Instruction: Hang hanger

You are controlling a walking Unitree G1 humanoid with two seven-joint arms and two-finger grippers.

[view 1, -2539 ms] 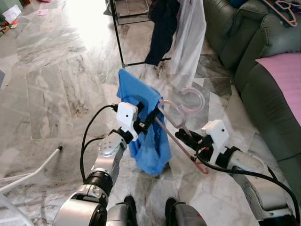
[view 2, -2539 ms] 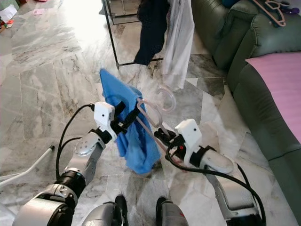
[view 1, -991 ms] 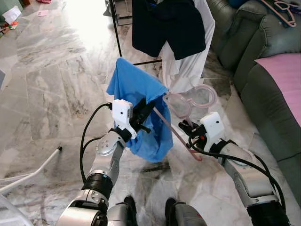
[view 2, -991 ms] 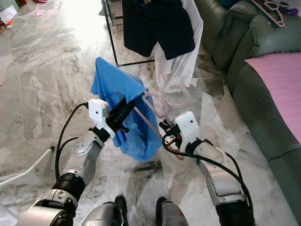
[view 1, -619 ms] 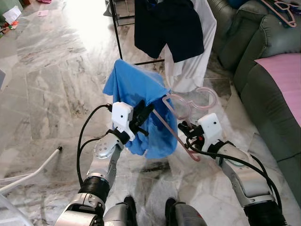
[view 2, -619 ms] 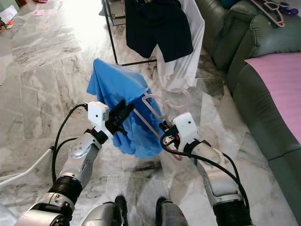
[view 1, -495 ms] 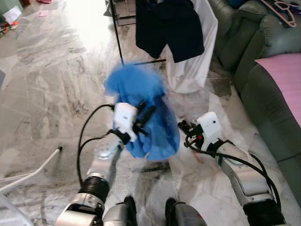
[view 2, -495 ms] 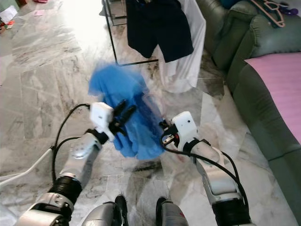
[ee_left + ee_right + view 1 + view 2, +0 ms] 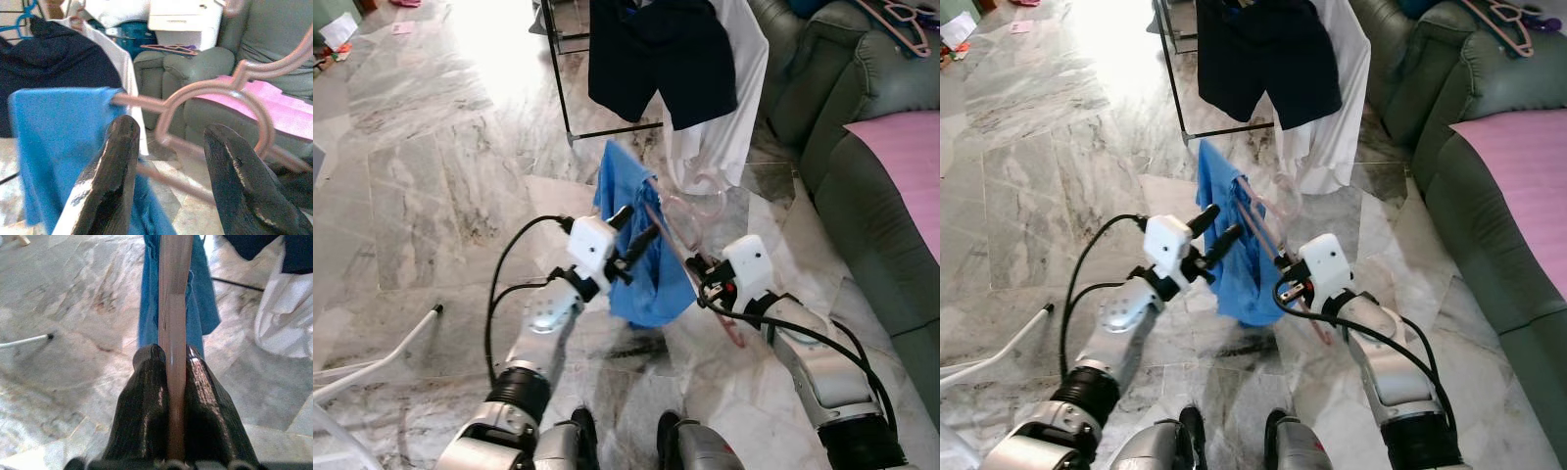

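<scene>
Both arms are silver metal tubes with black ring joints, and a loose black cable loops along each from forearm to wrist. A white box-shaped housing sits on each wrist, behind the left gripper [image 9: 631, 235] and the right gripper [image 9: 698, 270], each made of two long, glossy black fingers [image 9: 113, 181] with rounded tips. Near the silver torso, two black feet [image 9: 579, 431] show.

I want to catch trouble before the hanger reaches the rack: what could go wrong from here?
1. Only the right gripper clamps the pink hanger, low on one arm; the left gripper is open, so the hanger could twist or slip.
2. The blue garment hangs bunched on one side and might slide off.
3. The rack already carries dark shorts and a white garment, which may snag the hook.
</scene>
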